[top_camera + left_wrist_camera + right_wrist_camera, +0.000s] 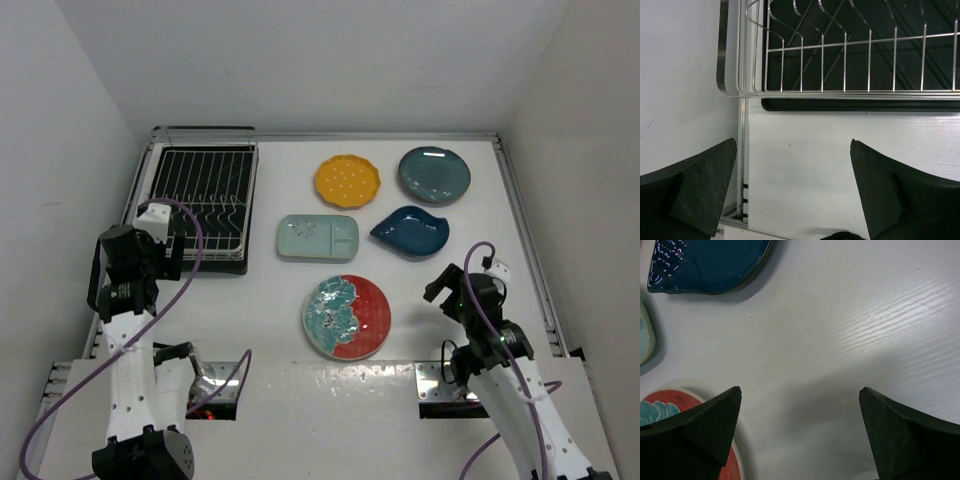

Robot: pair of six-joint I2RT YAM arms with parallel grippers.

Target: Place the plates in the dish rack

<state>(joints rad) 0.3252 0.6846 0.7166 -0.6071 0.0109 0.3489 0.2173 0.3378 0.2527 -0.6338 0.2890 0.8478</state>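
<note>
While both sets of jaws gape wide and hold nothing, the left jaws hover at the near edge of the empty dish rack (203, 195), far left; the right jaws hang beside the red-and-teal plate (347, 317). All five plates (318, 237) lie on the desk (270, 300), none loaded.

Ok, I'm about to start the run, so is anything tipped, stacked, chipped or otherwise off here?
Nothing stands out. The five plates lie flat on the table, none stacked or visibly chipped. The dish rack sits square at the far left, holding no plates. Left gripper and right gripper are open.
</note>
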